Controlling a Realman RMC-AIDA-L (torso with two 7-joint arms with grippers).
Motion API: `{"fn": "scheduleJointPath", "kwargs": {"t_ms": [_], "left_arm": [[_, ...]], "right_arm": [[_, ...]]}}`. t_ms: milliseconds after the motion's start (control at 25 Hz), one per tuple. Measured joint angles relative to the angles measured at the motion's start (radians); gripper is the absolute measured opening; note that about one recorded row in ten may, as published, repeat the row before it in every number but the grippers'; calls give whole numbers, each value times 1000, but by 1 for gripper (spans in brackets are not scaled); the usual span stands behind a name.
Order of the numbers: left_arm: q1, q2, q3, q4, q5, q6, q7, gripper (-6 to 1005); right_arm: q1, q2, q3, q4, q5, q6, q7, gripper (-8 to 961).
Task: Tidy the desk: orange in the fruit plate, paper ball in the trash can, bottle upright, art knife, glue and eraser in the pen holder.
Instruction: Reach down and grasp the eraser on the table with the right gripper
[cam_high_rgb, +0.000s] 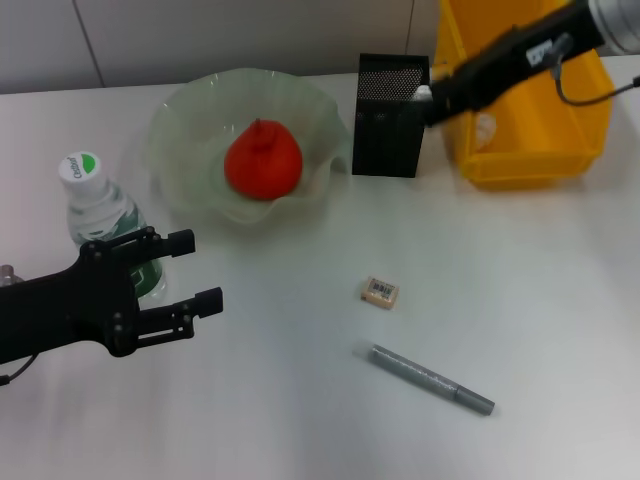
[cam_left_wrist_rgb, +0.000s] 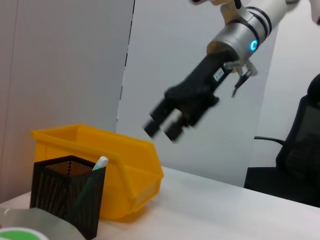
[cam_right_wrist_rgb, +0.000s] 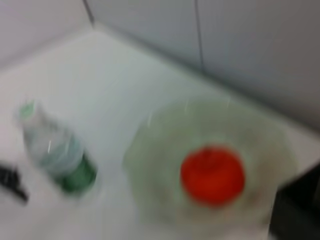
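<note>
The orange sits in the fruit plate at upper centre of the head view, with the pen holder just to its right and the trash can beyond, at upper right. The bottle stands upright at the left edge. The eraser and a grey pen lie on the white desk, lower centre. The left gripper, fingers spread and empty, hovers just beside the bottle. The right gripper, fingers parted and holding nothing, hangs over the pen holder's right edge.
</note>
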Motion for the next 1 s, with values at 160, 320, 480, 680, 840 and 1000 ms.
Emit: {"fn": "scheduleJointPath", "kwargs": {"t_ms": [160,320,480,680,840,1000], "left_arm": [[-2,-1,7,0,-1,1,1,799],[-3,-3,9,0,-1,1,1,799],[-3,-3,10,-1,1,0,2,799],[-3,-4,10,-1,6,1,2,799],[-2,-4,10,-1,6,-3,2,799],[-2,-3,10,-2,6,-7,2,799]], "right_arm": [[73,4,-39,40,-118,-89,55,606],[145,28,-99,154,-204,-142,71,606],[192,59,-141,286,-217,-97,79,606],[238,90,-236,408,-270,15,128,606],[262,97,-299,488,-269,105,155,607],[268,100,-313,530,-256,192,165,607]]}}
